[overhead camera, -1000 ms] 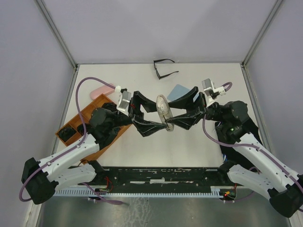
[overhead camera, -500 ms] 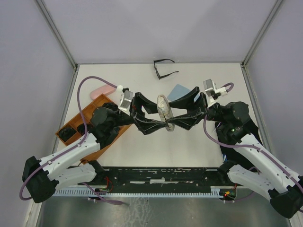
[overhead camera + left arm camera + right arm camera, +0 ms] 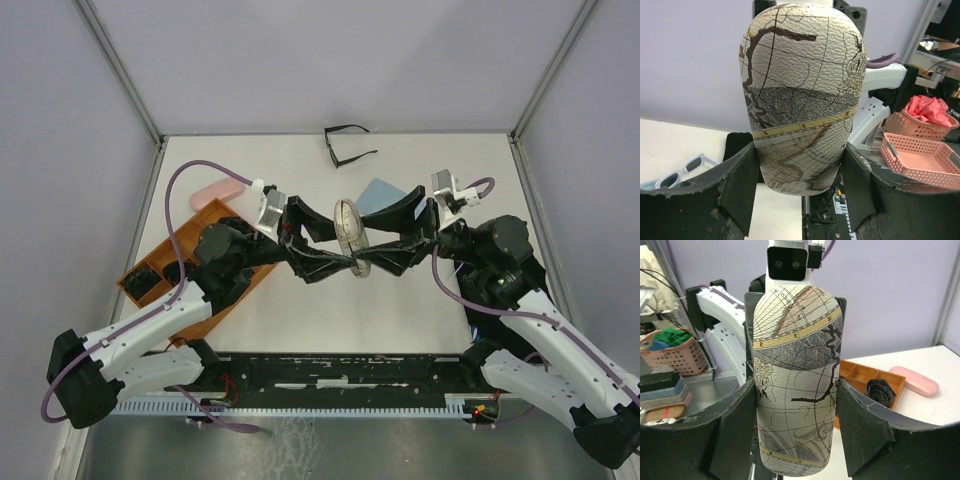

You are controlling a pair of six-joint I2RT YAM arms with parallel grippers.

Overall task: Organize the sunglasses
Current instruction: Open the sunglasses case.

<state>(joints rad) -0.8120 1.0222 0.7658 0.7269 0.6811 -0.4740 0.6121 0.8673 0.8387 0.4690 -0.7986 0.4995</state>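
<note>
White tabletop (image 3: pixel 300 320) lies under both arms, which meet above its middle on one map-print case (image 3: pixel 348 228). The right gripper (image 3: pixel 796 400) pinches the case's sides as before, while the left gripper (image 3: pixel 800 160) has narrowed from a wider spread until its fingers press the case too. Beyond them, black sunglasses (image 3: pixel 345 146) rest unmoved at the far edge.

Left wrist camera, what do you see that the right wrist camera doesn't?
Only the left wrist view: pale-framed sunglasses, low at the left. Only the right wrist view: an orange tray and a pink case beside it. Both: the map-patterned case, up close in the middle.
</note>
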